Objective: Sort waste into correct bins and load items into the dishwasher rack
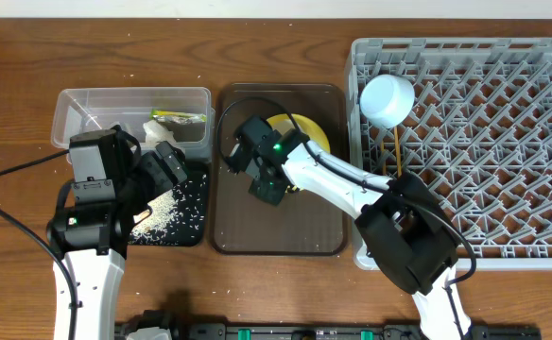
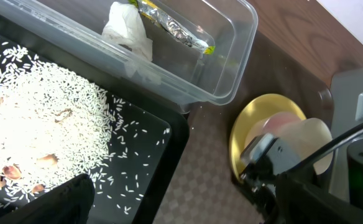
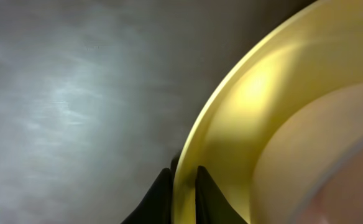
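My right gripper (image 1: 268, 187) is shut on the left rim of the round yellow plate (image 1: 310, 132), which lies on the brown serving tray (image 1: 248, 236). The right wrist view shows both fingers (image 3: 183, 173) pinching the plate rim (image 3: 231, 106). A pale round thing, perhaps the white cup (image 2: 296, 134), sits on the plate (image 2: 253, 121). My left gripper (image 1: 167, 165) hangs open and empty over the black tray (image 1: 193, 231) of rice scraps (image 2: 38, 124). The clear tub (image 1: 77, 104) holds the tissue (image 2: 128, 31) and the snack wrapper (image 2: 175, 25). The light blue bowl (image 1: 387, 99) and the chopsticks (image 1: 398, 156) are in the dishwasher rack (image 1: 503, 142).
The right arm reaches from the front right across the rack's near-left corner to the serving tray. The left arm's base stands at the front left. Bare wooden table (image 1: 285, 293) runs along the front and back edges.
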You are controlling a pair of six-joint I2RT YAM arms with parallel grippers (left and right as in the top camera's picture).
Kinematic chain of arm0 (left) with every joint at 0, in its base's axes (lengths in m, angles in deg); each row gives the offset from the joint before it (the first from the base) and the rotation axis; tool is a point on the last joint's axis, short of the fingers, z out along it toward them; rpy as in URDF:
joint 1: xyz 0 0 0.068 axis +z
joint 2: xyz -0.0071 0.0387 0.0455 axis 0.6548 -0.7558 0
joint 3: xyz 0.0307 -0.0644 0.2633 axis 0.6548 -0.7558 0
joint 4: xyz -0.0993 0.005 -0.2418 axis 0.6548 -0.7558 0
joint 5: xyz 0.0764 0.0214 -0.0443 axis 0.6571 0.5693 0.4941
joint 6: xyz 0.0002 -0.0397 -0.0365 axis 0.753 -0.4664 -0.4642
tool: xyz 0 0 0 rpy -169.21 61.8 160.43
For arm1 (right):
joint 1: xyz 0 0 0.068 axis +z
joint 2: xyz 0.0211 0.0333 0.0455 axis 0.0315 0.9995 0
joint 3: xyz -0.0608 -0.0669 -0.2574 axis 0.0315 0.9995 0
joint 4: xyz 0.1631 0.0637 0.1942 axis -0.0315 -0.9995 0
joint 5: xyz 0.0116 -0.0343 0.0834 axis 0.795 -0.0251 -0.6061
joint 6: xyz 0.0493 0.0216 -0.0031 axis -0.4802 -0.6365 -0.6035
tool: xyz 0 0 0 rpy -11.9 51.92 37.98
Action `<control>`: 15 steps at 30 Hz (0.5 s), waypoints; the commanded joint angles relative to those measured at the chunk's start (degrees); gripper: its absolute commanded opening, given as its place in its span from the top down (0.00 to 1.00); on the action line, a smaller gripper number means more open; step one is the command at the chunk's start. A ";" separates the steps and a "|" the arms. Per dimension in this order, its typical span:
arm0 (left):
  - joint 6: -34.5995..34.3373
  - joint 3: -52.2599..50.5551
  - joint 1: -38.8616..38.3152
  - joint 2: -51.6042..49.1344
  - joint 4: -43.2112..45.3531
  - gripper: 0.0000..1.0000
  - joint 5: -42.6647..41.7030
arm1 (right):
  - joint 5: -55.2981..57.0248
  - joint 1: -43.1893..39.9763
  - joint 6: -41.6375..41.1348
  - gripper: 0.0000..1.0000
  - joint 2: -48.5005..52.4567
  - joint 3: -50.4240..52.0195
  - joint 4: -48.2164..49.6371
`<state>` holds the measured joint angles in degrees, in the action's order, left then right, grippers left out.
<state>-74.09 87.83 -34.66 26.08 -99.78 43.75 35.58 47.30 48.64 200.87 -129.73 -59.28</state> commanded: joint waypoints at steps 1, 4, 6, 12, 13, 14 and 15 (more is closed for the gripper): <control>0.72 1.25 0.22 -0.07 0.02 0.04 0.13 | -7.21 0.94 -1.01 0.88 0.87 0.74 -1.60; 0.70 1.25 0.22 -0.07 0.02 0.04 0.13 | -7.23 0.94 -0.98 0.86 0.26 0.74 -2.71; 0.72 1.25 0.22 -0.07 0.02 0.04 0.13 | -7.26 0.94 -0.98 0.84 -0.37 0.72 -2.82; 0.72 1.25 0.22 -0.07 0.02 0.04 0.13 | -7.26 0.92 -1.03 0.79 -4.37 0.52 -2.86; 0.72 1.25 0.22 -0.07 0.00 0.04 0.13 | -7.26 0.92 -1.03 0.78 -5.27 0.52 -2.86; 0.72 1.25 0.22 -0.07 0.02 0.04 0.13 | -7.26 0.92 -1.01 0.77 -6.43 0.50 -2.86; 0.72 1.25 0.22 -0.07 0.02 0.04 0.13 | -7.23 0.92 -1.01 0.75 -7.63 0.50 -2.86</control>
<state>-74.09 87.83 -34.66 26.08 -99.78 43.75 29.59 47.74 48.16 198.44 -129.40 -62.15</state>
